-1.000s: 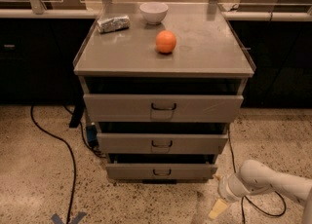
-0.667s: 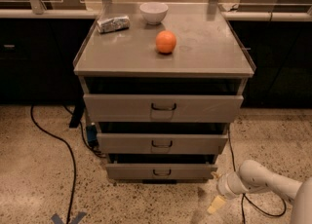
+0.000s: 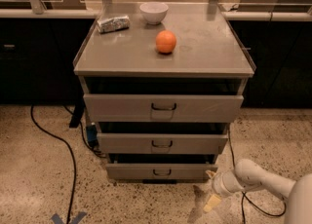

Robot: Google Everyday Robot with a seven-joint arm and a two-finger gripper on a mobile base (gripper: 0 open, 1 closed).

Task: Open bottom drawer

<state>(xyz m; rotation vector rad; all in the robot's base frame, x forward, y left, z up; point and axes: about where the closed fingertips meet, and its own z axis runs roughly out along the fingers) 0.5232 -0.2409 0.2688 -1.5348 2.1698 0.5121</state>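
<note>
1. Bottom drawer (image 3: 162, 171) sits lowest in the grey metal cabinet. Its front is the narrowest of the three, with a small dark bar handle (image 3: 162, 172) at centre and a dark gap above it.
2. Over it come the middle drawer (image 3: 195, 143) and the wide top drawer (image 3: 117, 107), both flat grey fronts with the same kind of handle.
3. The hand (image 3: 212, 194) hangs low at the right, just off the bottom drawer's right corner and close to the floor. It has hold of nothing, and it is fully open.
4. The rounded white arm (image 3: 263, 179) reaches in from the lower right edge.
5. Up on the table (image 3: 204, 47), a smooth matte grey top, there is a round orange (image 3: 165, 41) near the middle. A white bowl (image 3: 153, 12) stands at the back, and a crinkled foil packet (image 3: 113, 23) lies back left.
6. The floor (image 3: 39, 184) is speckled terrazzo, and a black cable (image 3: 63, 150) snakes across it at the left.
7. Dark counters (image 3: 29, 52) line the room behind.
</note>
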